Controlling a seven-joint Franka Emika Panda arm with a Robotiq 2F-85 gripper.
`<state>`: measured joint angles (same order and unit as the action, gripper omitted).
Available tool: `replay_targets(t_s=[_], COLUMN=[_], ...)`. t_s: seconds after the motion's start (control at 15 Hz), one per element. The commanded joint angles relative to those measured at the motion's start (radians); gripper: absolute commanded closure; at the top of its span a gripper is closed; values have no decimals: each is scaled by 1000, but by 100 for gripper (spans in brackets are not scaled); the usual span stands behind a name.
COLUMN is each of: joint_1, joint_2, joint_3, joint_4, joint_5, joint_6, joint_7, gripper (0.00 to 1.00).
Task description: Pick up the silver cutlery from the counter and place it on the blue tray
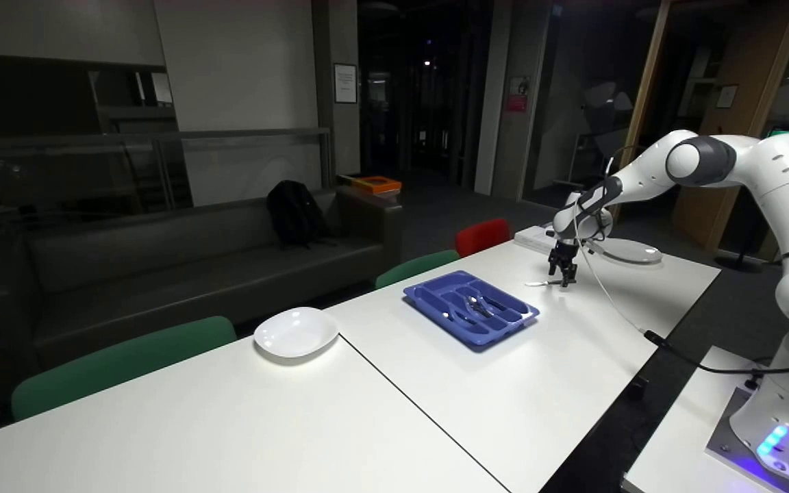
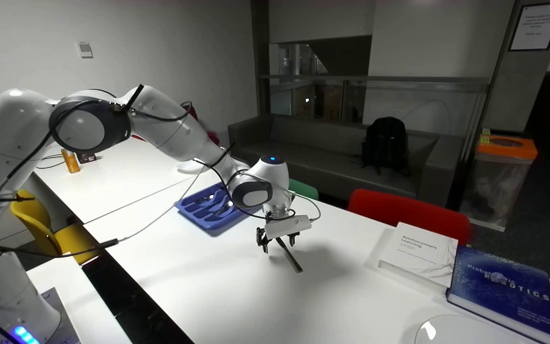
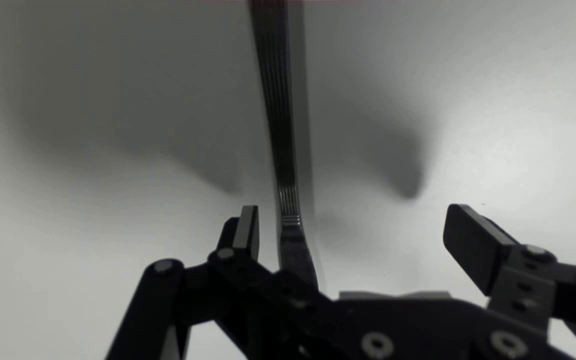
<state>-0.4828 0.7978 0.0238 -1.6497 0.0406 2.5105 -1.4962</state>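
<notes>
Jaws spread wide, the Robotiq gripper [image 3: 353,222] hangs over one piece of silver cutlery [image 3: 281,120], which lies on the white counter [image 1: 244,424]. In the wrist view its ribbed metal handle runs between the two fingers [image 3: 475,250], nearer the finger at that view's left, with counter showing on either side of it; its lower end is hidden behind the gripper, so I cannot tell the kind of utensil. One blue cutlery tray [image 1: 429,293] sits near the gripper but apart from it, holding several slim metal utensils [image 1: 480,306] in at least two of its compartments; they are too small to count exactly. One white dish [image 1: 296,332] stands apart from the tray, at the counter's edge, beside a seam [image 1: 401,392]. One pale round plate [image 1: 631,250] lies on the gripper's far side from the tray. One Reinforcement Learning book [image 2: 420,258] and one Probabilistic Robotics book [image 2: 504,298] lie side by side, the latter just beside the plate. One bin [image 2: 494,191] with an orange lid [image 2: 525,149] stands past the end of the sofa [image 2: 313,136], its contents blurred, and one black backpack [image 2: 385,143] rests on that sofa.
</notes>
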Motion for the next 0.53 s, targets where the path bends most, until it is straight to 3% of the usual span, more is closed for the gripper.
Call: replay_targets(t_s=[0.0, 0.47], joint_1=[12, 15], joint_2=[32, 67], joint_3=[-16, -23], joint_4=[67, 123], joint_5=[-6, -11], joint_6=[-54, -108], joint_7=[1, 4], gripper=[0, 0])
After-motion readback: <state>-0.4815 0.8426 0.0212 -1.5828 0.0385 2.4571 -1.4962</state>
